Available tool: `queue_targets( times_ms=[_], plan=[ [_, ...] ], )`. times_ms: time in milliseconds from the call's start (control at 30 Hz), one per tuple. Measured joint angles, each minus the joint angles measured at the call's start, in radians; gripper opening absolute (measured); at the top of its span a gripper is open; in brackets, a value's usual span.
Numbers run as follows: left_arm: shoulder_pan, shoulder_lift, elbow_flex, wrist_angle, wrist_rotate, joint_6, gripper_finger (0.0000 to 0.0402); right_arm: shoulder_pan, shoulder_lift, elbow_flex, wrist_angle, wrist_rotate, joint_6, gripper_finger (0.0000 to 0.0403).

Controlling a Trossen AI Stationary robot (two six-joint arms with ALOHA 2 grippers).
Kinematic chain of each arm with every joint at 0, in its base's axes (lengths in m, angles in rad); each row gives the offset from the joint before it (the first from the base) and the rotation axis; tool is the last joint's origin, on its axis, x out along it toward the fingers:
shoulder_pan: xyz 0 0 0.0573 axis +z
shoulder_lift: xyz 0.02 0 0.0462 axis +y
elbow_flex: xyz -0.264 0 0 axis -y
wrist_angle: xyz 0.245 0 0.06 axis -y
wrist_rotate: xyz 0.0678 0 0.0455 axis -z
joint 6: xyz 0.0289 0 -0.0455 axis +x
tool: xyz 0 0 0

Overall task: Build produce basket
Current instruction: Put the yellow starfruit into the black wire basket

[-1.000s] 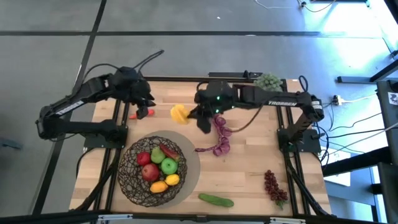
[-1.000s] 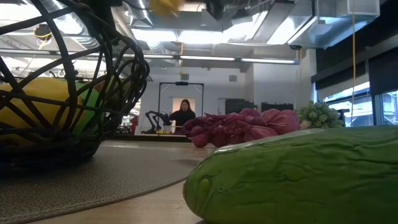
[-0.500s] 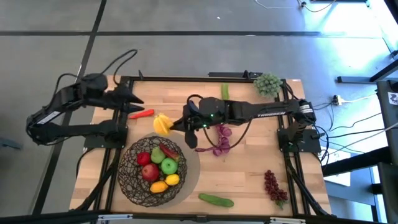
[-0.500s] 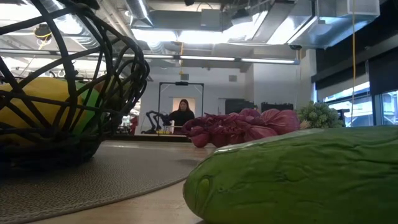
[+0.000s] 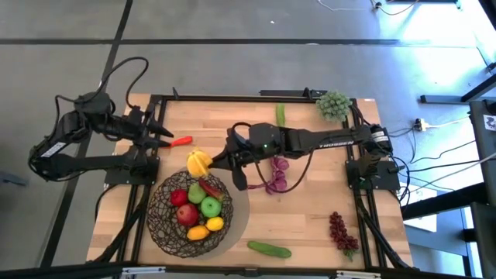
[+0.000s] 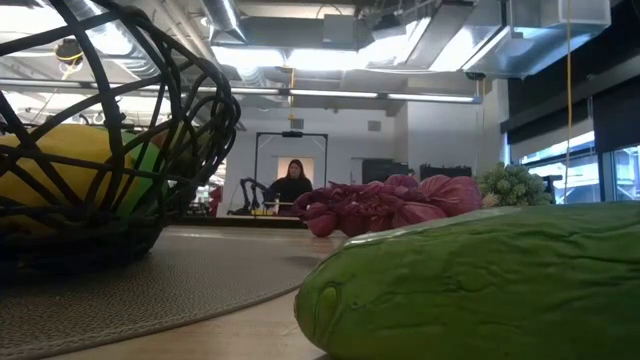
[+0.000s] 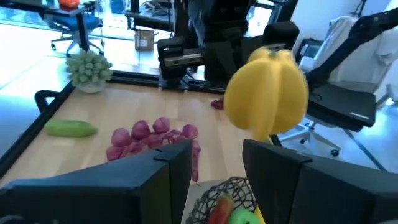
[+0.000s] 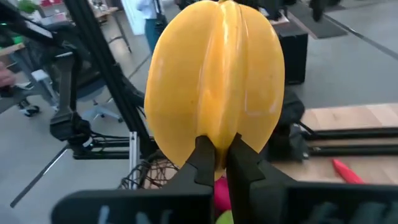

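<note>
At the left edge of the wooden worktop, the left gripper is hanging over the far left corner with its dark fingers standing partly apart and holding nothing. Just beside its tips a slim red toy chili is lying on the wood. Nearer the front left corner, the round bowl-shaped basket of dark open wire mesh is sitting on a flat grey round mat, and it is carrying a red apple, a green apple, and small yellow and orange fruits. Above the basket's far rim, the right gripper is pinching a ridged yellow toy fruit, its jaws closed tight on the fruit's lower edge. Toward the middle, a string of purple bulbs is lying partly under the right arm. A green cucumber is resting by the front edge, another green cucumber by the far edge. A pale green potted plant is sitting at the far right corner, and a dark-red grape bunch is lying near the front right corner.
</note>
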Motion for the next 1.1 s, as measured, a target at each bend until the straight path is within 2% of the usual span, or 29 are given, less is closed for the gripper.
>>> queue_targets(
  times_ms=[367,667,1100],
  plan=[
    [-0.038,0.034,-0.001,0.160,0.070,-0.007,0.0132,-0.021,0.001,0.000,0.108,0.000,-0.078,0.0006],
    [-0.071,0.100,-0.001,0.223,0.066,-0.032,0.0132,-0.054,0.001,0.000,0.130,0.000,-0.128,0.0004],
    [-0.097,0.164,-0.001,0.274,0.006,0.020,0.0131,-0.068,0.001,0.000,0.137,0.000,-0.153,0.0004]
  ],
)
